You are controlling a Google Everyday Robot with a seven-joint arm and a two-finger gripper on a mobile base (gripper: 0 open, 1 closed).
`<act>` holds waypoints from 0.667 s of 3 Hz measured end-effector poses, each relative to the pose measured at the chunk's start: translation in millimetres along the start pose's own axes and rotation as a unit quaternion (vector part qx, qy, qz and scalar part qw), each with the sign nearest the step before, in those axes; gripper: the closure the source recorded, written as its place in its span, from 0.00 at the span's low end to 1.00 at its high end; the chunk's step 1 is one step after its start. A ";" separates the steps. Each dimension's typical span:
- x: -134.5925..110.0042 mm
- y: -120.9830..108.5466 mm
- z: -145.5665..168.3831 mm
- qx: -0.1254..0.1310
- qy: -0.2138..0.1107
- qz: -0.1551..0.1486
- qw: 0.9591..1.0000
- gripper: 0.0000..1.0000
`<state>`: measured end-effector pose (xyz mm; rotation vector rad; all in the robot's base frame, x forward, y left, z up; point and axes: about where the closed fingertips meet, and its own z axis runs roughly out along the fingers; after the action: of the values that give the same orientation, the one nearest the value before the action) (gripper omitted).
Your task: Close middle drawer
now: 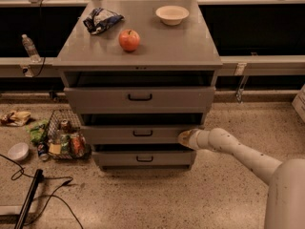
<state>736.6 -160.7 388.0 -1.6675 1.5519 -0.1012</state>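
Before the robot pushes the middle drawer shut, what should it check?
1. Pincer at the right end of the middle drawer front: ok.
2. Pincer touching that front: cannot tell.
3. Middle drawer shut: not ok, it sticks out.
4. Nothing blocking inside the drawer: cannot tell, too dark.
5. Apple well back from the edge of the cabinet top: ok.
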 end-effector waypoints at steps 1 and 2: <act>-4.0 11.0 -46.5 -0.048 -0.006 0.041 0.998 1.00; -15.9 43.4 -105.1 -0.084 -0.003 0.108 0.991 1.00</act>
<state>638.8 -195.3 437.2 -1.6120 1.7679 0.1521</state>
